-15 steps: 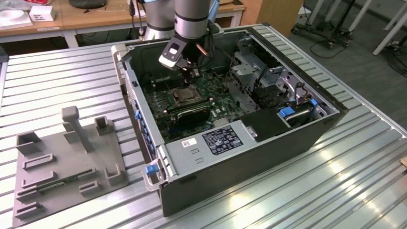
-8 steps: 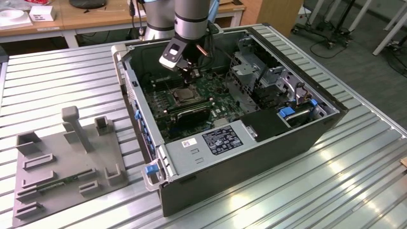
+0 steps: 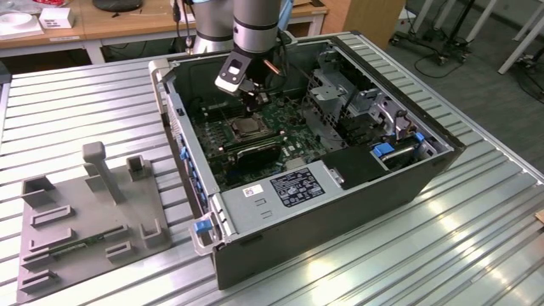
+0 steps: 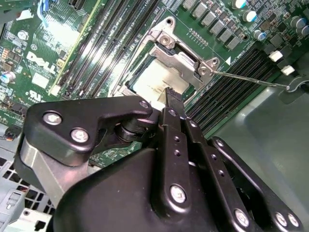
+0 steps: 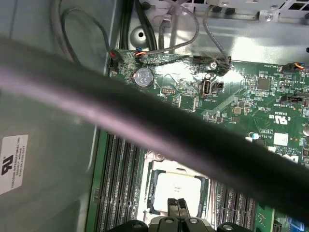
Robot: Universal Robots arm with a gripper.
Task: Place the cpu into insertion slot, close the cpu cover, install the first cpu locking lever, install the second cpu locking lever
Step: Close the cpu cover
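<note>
Hand (image 4: 170,96), fingers pinched shut on nothing, seemingly as a narrow prod, hovers over the cpu (image 4: 152,79), which sits under the lowered cpu cover (image 4: 186,58).

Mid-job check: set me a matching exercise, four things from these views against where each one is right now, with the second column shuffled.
Things
1. chip
2. gripper
3. lever rod
4. grey fixture plate

Places
A. on the table, at the exterior view's left of the computer case
B. lying in the socket
C. over the chip, fingers together
D. reaching out from the socket's corner

Pairs: 1-B, 2-C, 3-D, 4-A
</note>
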